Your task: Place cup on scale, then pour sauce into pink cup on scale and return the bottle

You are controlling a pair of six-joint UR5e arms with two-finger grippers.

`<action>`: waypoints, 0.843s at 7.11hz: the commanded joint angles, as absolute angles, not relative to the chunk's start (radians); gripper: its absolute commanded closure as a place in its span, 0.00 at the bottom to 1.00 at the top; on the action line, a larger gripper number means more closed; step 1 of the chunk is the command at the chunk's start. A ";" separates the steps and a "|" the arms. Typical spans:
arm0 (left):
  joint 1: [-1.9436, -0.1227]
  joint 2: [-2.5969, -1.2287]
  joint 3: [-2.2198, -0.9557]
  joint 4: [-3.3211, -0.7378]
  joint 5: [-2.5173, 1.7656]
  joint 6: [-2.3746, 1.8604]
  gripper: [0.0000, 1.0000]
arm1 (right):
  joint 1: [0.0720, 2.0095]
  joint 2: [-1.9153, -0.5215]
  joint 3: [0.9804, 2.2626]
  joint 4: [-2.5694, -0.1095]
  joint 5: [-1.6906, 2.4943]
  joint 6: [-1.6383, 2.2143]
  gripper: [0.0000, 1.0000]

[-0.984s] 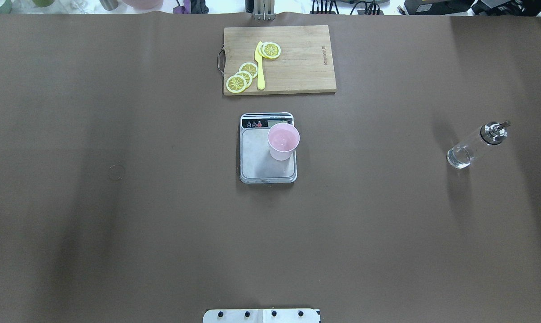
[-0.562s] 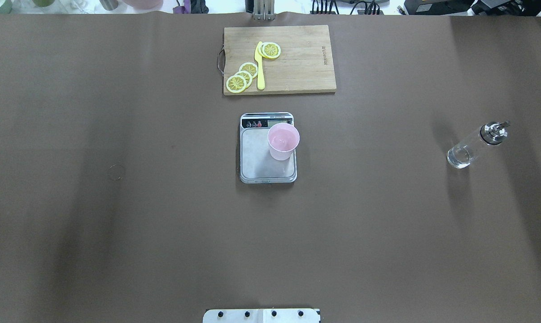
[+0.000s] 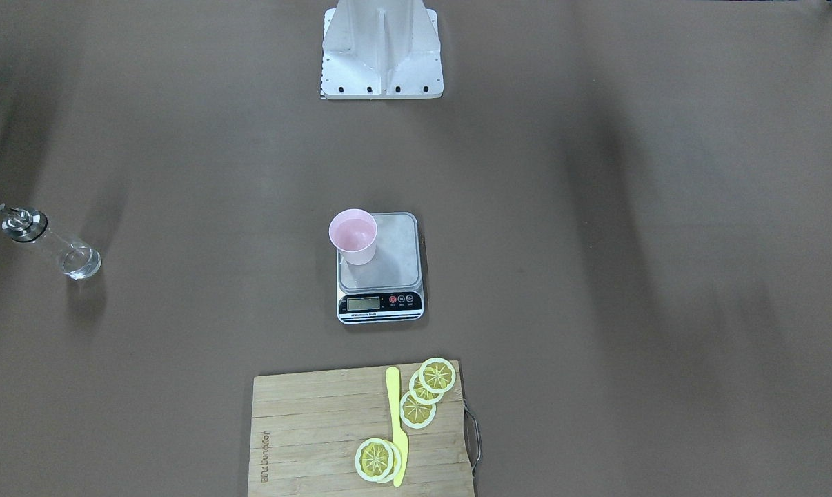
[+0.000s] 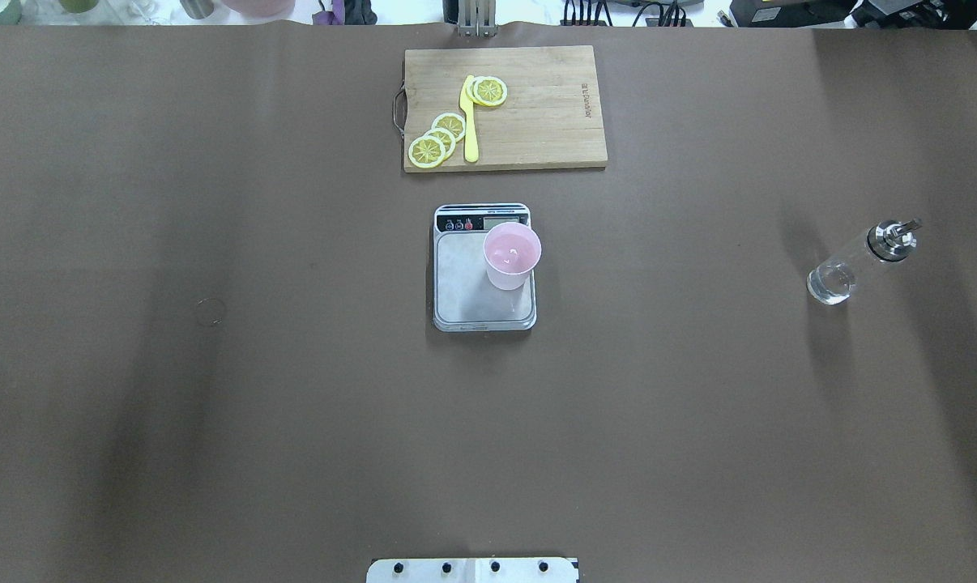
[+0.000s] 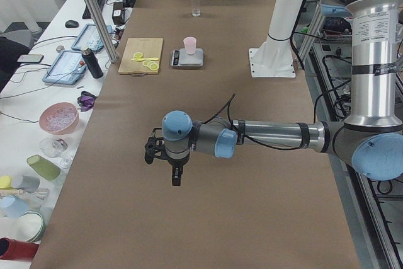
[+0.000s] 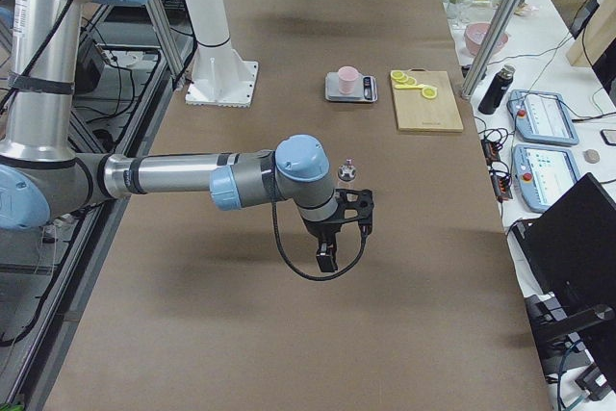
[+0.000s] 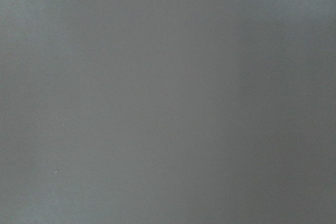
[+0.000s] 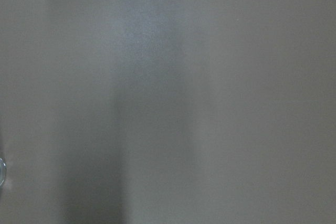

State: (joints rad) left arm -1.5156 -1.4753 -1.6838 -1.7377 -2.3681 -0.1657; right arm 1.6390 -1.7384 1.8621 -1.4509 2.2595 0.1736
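Observation:
The pink cup (image 4: 511, 257) stands upright on the right part of the scale (image 4: 464, 283), near its display; it also shows in the front view as cup (image 3: 353, 238) on scale (image 3: 392, 259). The bottle (image 4: 857, 263) stands alone at the table's right, metal cap up, bottle (image 3: 54, 241). Neither gripper appears in the overhead or front view. My left gripper (image 5: 152, 149) hangs over bare table far from the scale; I cannot tell its state. My right gripper (image 6: 364, 211) hovers near the bottle's cap (image 6: 346, 172), apart from it; I cannot tell its state either.
A wooden cutting board (image 4: 537, 121) with lemon slices (image 4: 436, 139) and a yellow knife (image 4: 469, 121) lies beyond the scale. The robot's base plate (image 4: 472, 570) sits at the near edge. Both wrist views show only brown table cover, but for a bit of the bottle at the right one's left edge. Side benches hold tablets, bowls and cups.

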 commanded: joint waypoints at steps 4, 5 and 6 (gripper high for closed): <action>-1.514 -1.477 -1.686 -1.735 -2.368 -0.167 0.01 | 1.632 -1.592 1.672 -1.485 2.257 0.155 0.00; -1.514 -1.477 -1.684 -1.735 -2.367 -0.167 0.01 | 1.631 -1.591 1.666 -1.485 2.260 0.153 0.00; -1.514 -1.477 -1.684 -1.735 -2.367 -0.166 0.01 | 1.632 -1.591 1.667 -1.485 2.260 0.155 0.00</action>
State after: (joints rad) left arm -1.5141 -1.4771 -1.6850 -1.7350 -2.3676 -0.1669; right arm 1.6315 -1.5925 1.6742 -1.4890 2.2585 0.1537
